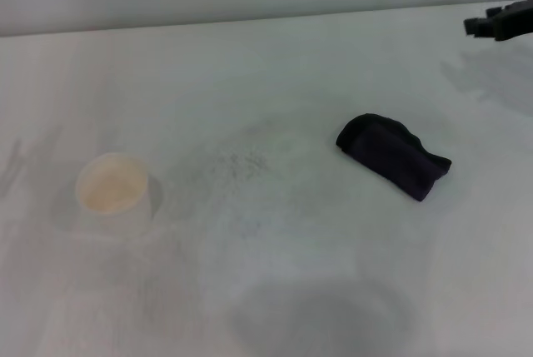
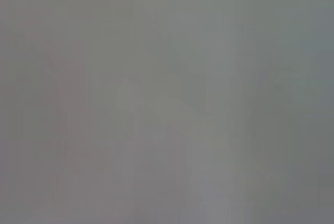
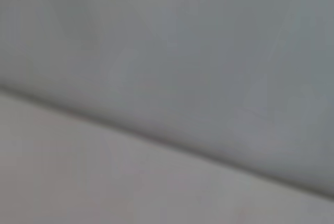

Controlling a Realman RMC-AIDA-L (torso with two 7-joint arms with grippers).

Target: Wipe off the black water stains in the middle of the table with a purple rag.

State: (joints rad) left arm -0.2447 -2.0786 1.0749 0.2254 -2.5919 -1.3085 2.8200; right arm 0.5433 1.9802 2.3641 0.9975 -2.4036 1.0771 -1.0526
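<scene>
I see the purple rag [image 1: 392, 156] lying right of the bench [image 1: 275, 74] middle, long side slanting from far-left to near-right. Right end effector [image 1: 497, 22] hangs by the far right corner; it's part open and empty.

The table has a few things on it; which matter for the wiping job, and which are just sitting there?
For the job: purple rag; table; right gripper, far right. A faint dark stain shows mid-table.
Just there: cup.

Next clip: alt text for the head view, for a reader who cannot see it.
A dark purple rag lies untouched right of centre on a white table, with a pale cup at the left. The right tool hangs at the far right edge; a faint dark stain shows mid-table.
</scene>
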